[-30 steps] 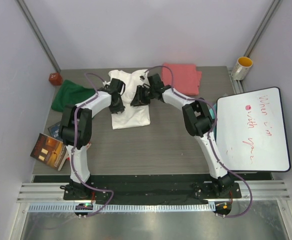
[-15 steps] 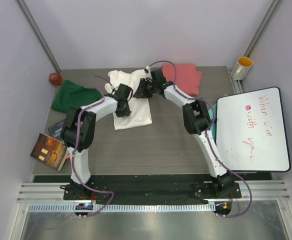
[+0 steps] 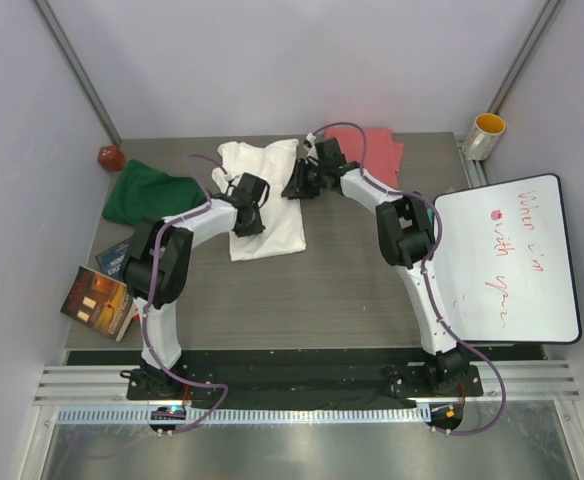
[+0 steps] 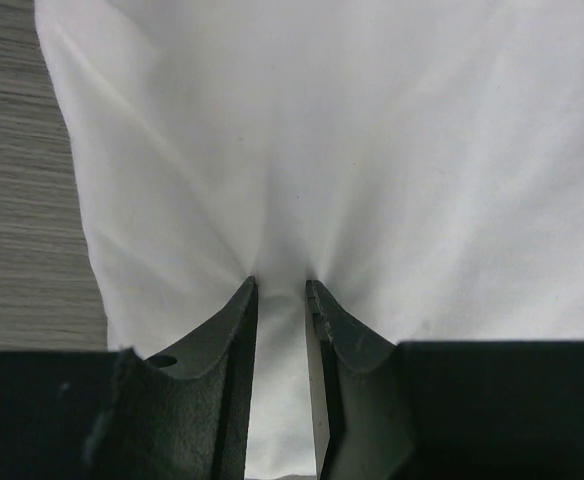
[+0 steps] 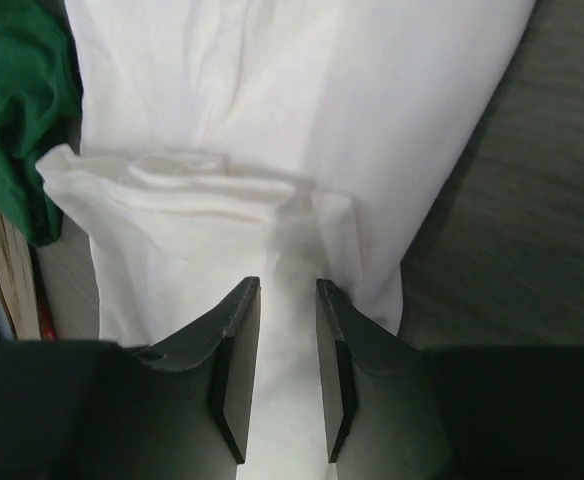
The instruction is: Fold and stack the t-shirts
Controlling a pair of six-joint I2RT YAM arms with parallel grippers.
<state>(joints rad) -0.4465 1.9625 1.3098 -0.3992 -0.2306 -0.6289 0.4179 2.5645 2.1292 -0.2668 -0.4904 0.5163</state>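
The large white t-shirt (image 3: 272, 225) lies partly folded at the back middle of the table. My left gripper (image 3: 249, 212) rests on its left part and is part open, pressing on the white cloth (image 4: 352, 150), with creases running out from the fingertips (image 4: 244, 295). My right gripper (image 3: 292, 187) is at the shirt's far right edge and part open on white cloth (image 5: 302, 90) beside a bunched fold. The dark green t-shirt (image 3: 142, 192) lies crumpled at the left and shows in the right wrist view (image 5: 12, 90). The coral-pink t-shirt (image 3: 372, 155) lies folded at the back right.
A small red object (image 3: 110, 157) sits in the far left corner. Books (image 3: 97, 295) lie at the left edge. A whiteboard (image 3: 507, 260) covers the right side, with a yellow cup (image 3: 489, 130) behind it.
Both grippers have moved right on the white cloth, the right one also toward the back. The white t-shirt has shifted slightly right.
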